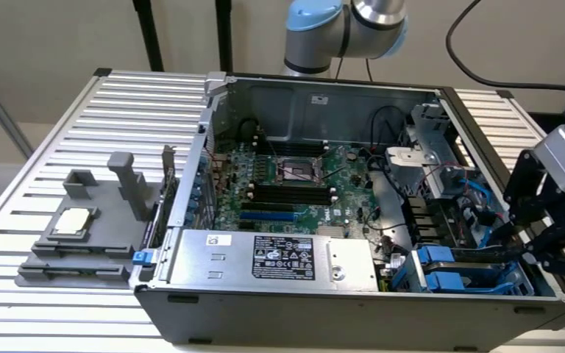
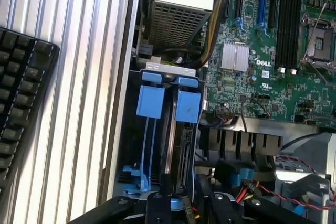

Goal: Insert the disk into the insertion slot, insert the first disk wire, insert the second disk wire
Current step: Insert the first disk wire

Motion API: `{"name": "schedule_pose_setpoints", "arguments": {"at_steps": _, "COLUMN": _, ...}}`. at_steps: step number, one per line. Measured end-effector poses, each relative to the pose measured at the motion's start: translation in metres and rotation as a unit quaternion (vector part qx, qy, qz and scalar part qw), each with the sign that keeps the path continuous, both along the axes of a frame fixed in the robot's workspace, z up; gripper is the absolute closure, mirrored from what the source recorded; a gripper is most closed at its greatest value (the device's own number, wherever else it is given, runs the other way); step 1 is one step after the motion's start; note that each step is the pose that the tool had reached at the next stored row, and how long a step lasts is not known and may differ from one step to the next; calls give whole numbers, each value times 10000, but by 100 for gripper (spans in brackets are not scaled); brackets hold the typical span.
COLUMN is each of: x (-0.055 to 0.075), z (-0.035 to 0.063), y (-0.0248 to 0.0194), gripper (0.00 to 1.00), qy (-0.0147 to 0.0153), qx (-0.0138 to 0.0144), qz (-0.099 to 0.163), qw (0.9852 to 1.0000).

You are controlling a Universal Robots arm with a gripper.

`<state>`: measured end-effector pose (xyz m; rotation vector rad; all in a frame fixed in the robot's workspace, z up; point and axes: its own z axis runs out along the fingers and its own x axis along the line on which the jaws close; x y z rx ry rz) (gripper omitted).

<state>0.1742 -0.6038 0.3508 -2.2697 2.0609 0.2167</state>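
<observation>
Evidently the disk (image 2: 181, 150) is most of the way into the drive cage (image 2: 131, 140). It stands on edge, with its blue end tab (image 2: 187, 103) a shade short of the neighbouring blue tab (image 2: 149, 95). The gripper (image 2: 181, 205) is at the disk's back end. Its fingers (image 2: 157, 205) sit one on each side of that end, clenched on it as far as the wrist view lets me judge. In the exterior view the gripper (image 1: 523, 254) reaches in over the computer case's edge on the exterior view's right.

To do this step well, I would push straight along the cage's guides and hold the disk parallel to its neighbour. Any tilt would likely wedge the blue frame against the plastic. The two blue tabs coming level would be a fair sign that the disk is seated.

Room is tight. The case wall (image 2: 122, 103) runs just beside the cage on one side, and the neighbouring blue frame lies between that wall and the disk. On the other side, red and black wires (image 2: 268, 192) lie near the fingers and could snag on a sideways move. The green motherboard (image 2: 273, 56) lies beyond them. Past the cage's far end, the power supply (image 2: 178, 19) and its cables close off the way ahead. The free room appears to be back out along the disk's own line. The worktop (image 2: 84, 77) and keyboard (image 2: 21, 108) lie outside the case wall.
</observation>
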Motion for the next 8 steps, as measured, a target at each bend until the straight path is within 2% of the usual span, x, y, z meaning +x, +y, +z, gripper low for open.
{"name": "schedule_pose_setpoints", "arguments": {"at_steps": 8, "x": 22, "z": -54, "y": -10, "gripper": 67, "qy": 2, "qx": 146, "qz": 33, "qw": 9999}}
